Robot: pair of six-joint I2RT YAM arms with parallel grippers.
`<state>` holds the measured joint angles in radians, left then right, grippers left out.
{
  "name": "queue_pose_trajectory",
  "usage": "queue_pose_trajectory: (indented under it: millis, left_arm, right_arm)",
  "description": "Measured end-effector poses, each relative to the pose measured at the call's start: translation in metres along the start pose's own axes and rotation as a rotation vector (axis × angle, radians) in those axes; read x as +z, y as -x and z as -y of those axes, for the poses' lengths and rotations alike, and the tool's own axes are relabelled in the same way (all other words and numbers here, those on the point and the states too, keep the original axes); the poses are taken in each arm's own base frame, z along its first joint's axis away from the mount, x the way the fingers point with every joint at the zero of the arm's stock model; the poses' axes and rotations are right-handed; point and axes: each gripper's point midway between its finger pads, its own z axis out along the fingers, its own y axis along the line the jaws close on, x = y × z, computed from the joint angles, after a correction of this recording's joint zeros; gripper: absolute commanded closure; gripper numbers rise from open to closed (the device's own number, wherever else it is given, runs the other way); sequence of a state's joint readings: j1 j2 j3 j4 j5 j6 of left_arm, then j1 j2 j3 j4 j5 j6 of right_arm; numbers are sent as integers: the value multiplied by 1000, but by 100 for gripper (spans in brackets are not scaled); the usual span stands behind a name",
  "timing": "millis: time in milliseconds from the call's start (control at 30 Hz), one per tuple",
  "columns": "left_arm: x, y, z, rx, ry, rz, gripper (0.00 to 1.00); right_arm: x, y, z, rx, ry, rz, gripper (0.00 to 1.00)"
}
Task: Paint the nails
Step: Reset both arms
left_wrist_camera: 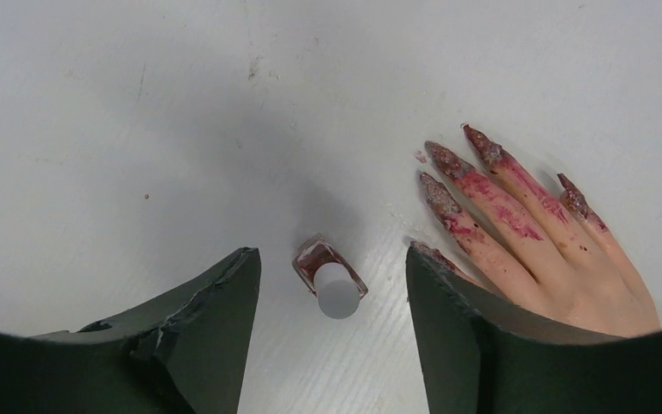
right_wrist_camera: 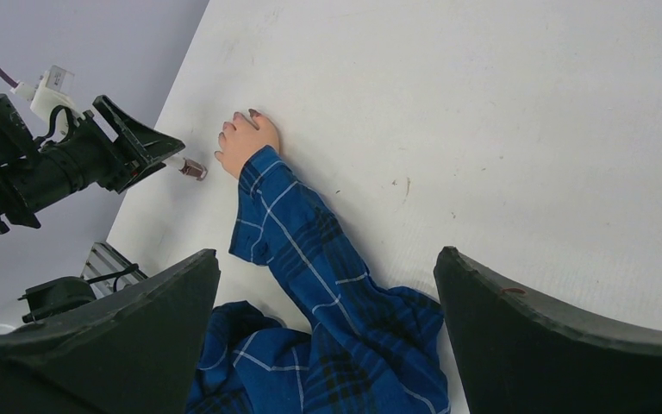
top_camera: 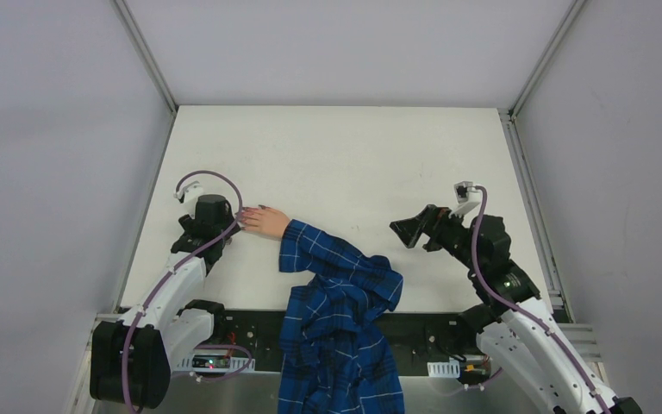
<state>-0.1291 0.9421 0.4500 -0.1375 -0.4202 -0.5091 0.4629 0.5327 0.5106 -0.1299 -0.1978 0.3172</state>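
White scuffed tabletop (top_camera: 336,155) under dark red nails (left_wrist_camera: 448,160), grey walls (top_camera: 52,155) around.

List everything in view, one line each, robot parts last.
nails: five, dark reddish-purple, tipping the hand's fingers; one partly behind a gripper finger
hand: one, pale pink smeared with red, flat on the table's left side
sleeve: one, blue plaid, running from the hand to the near edge
polish bottle: one, reddish with a white cap, beside the hand, between the left gripper's fingers
table: one, white
left gripper: one, dark, open, around the bottle
right gripper: one, dark, open, empty, on the right
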Motion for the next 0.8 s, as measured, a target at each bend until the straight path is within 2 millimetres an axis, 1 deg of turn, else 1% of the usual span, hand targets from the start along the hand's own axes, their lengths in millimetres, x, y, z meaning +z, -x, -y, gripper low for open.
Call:
queue_pose_trajectory:
  millis: [100, 133, 300, 367, 433, 467, 567, 733, 800]
  left_arm:
    - [0, 0, 0, -1, -2, 1, 11]
    - [-1, 1, 0, 0, -4, 2, 9]
    - [-4, 4, 3, -1, -23, 14, 4]
    - [-7, 8, 5, -1, -43, 27, 4]
    - [-14, 17, 11, -4, -76, 42, 3]
    - [-18, 24, 14, -7, -91, 46, 1]
    - [-34, 50, 29, -18, -142, 56, 1]
    - [-76, 115, 60, -23, -249, 83, 1]
    - [-90, 134, 67, -18, -280, 97, 1]
  right_arm:
    - [1, -2, 3, 3, -11, -8, 1]
    - [2, -2, 4, 4, -15, -12, 1]
    - [7, -9, 15, 21, -64, -44, 1]
    - [9, -11, 23, 35, -94, -56, 1]
    - [10, -11, 32, 57, -139, -64, 1]
    - [10, -10, 36, 67, -155, -63, 1]
    - [10, -2, 49, 110, -210, -49, 1]
    - [7, 18, 78, 210, -312, -14, 1]
    - [2, 28, 94, 263, -360, 7, 1]
